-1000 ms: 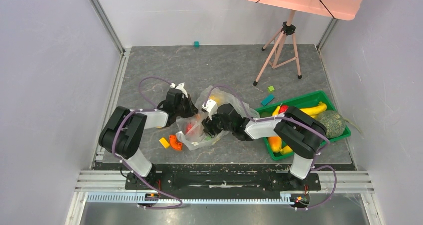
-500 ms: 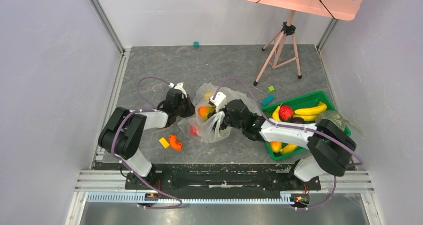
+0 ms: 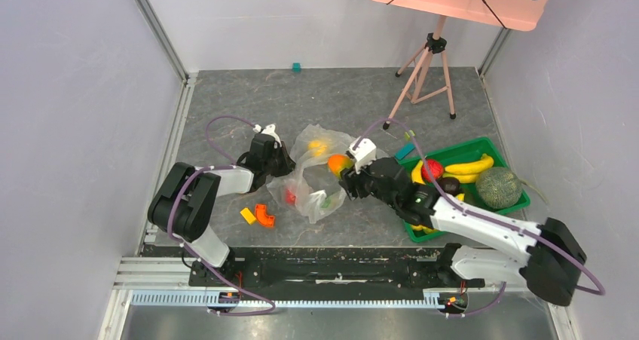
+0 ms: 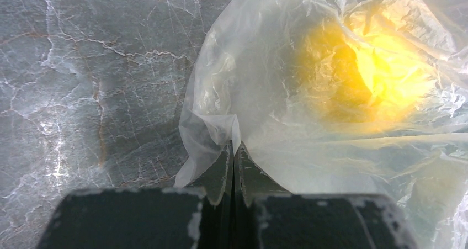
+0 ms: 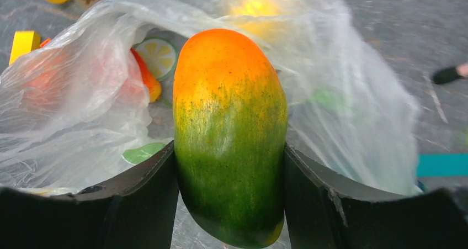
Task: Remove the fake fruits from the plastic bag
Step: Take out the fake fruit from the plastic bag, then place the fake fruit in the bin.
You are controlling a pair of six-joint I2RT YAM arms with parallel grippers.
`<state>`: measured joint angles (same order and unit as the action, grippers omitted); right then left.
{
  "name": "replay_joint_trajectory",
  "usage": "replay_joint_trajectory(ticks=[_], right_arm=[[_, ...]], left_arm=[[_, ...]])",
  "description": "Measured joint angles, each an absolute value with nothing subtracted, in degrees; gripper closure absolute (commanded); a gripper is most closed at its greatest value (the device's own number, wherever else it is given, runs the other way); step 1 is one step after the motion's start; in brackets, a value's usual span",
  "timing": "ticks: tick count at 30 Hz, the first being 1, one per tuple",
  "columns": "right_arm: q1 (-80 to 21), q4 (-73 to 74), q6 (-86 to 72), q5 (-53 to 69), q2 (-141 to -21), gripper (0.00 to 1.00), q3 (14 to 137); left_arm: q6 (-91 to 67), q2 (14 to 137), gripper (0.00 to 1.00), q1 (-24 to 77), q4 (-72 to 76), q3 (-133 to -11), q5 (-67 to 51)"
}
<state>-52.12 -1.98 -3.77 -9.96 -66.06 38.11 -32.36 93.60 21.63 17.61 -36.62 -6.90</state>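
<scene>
The clear plastic bag (image 3: 313, 176) lies crumpled at the table's middle; it also shows in the left wrist view (image 4: 287, 94) and the right wrist view (image 5: 83, 94). My left gripper (image 3: 276, 157) (image 4: 234, 149) is shut on the bag's left edge. My right gripper (image 3: 345, 176) (image 5: 229, 166) is shut on an oval orange-green mango (image 5: 229, 133) (image 3: 338, 163), held above the bag's right part. A yellow fruit (image 3: 319, 147) (image 4: 381, 67), a red fruit (image 3: 290, 197) and green-white slices (image 5: 157, 56) lie inside the bag.
A green tray (image 3: 493, 208) at the right holds bananas (image 3: 469, 166), a red fruit (image 3: 431, 170) and a netted melon (image 3: 497, 187). Orange and yellow blocks (image 3: 258, 215) lie left of the bag. A tripod (image 3: 422, 72) stands behind. Small green and teal blocks (image 3: 405, 145) lie near the tray.
My right gripper has pulled back to the right out of the bag with the mango in it. The bag has shifted and opened out. The left gripper has stayed on the bag's edge.
</scene>
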Motion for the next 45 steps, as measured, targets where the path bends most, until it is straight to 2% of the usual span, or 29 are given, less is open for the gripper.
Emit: replay_joint_trajectory(ticks=[6, 12, 14, 22, 27, 28, 31, 36, 40, 45], right_arm=[[-51.2, 4.7, -7.7, -20.0, -54.9, 0.47, 37.0], [-44.4, 13.0, -15.3, -27.9, -46.7, 0.45, 34.7], [-41.6, 16.1, -18.1, -30.0, -45.4, 0.43, 33.5], [-31.5, 24.4, -25.9, -33.4, -41.6, 0.43, 24.1], [-28.6, 27.5, -28.4, -33.5, -40.5, 0.43, 21.8], [-28.4, 28.1, -29.0, -33.5, -39.9, 0.4, 21.7], [-28.1, 29.0, -30.6, -33.7, -38.9, 0.23, 21.7], [-27.9, 30.5, -32.6, -34.0, -39.1, 0.08, 21.7], [-27.9, 31.7, -33.1, -34.4, -38.9, 0.03, 21.9], [-27.9, 33.5, -32.3, -36.1, -37.8, 0.05, 25.5]], left_arm=[[-32.4, 93.5, 0.98, 21.6, 17.6, -36.6, -6.5], [-32.4, 92.6, 0.98, 21.6, 17.7, -36.6, -6.3], [-32.4, 92.2, 0.98, 21.6, 18.0, -36.3, -6.3], [-32.3, 91.1, 0.98, 21.6, 18.6, -35.1, -6.3], [-32.3, 91.1, 0.98, 21.6, 18.6, -35.1, -6.3], [-32.3, 91.1, 0.98, 21.6, 18.6, -35.1, -6.2], [-32.3, 91.1, 0.98, 21.6, 18.6, -35.1, -6.3], [-32.3, 91.1, 0.98, 21.6, 18.6, -35.1, -6.3], [-32.3, 91.1, 0.98, 21.6, 18.6, -35.1, -6.3], [-32.3, 91.1, 0.98, 21.6, 18.6, -35.1, -6.3]])
